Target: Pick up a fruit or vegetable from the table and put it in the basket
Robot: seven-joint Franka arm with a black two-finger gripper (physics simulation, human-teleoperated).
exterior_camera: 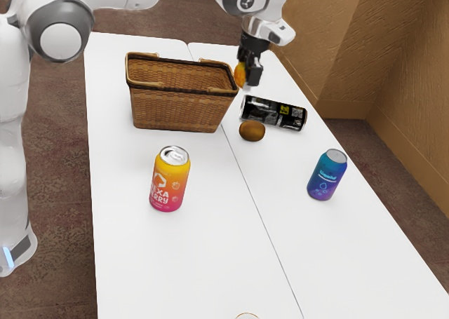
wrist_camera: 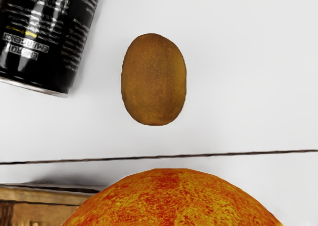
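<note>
Fruit (exterior_camera: 240, 75) hangs clamped in the gripper (exterior_camera: 248, 77) by the basket (exterior_camera: 175, 110); from here, I'd call this the carry, next wanting a short swing inward, then release.

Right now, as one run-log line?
gripper: shut on orange-red fruit | placement: held aloft near basket, not in it | kiwi: on table, near toppled black can

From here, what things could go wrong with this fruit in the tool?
The orange fruit hangs beside the basket, so it may hit its rim if the tool crosses too low. If it slips now, it may drop outside, perhaps onto the brown fruit or the black can, which lies sideways and might roll.
</note>
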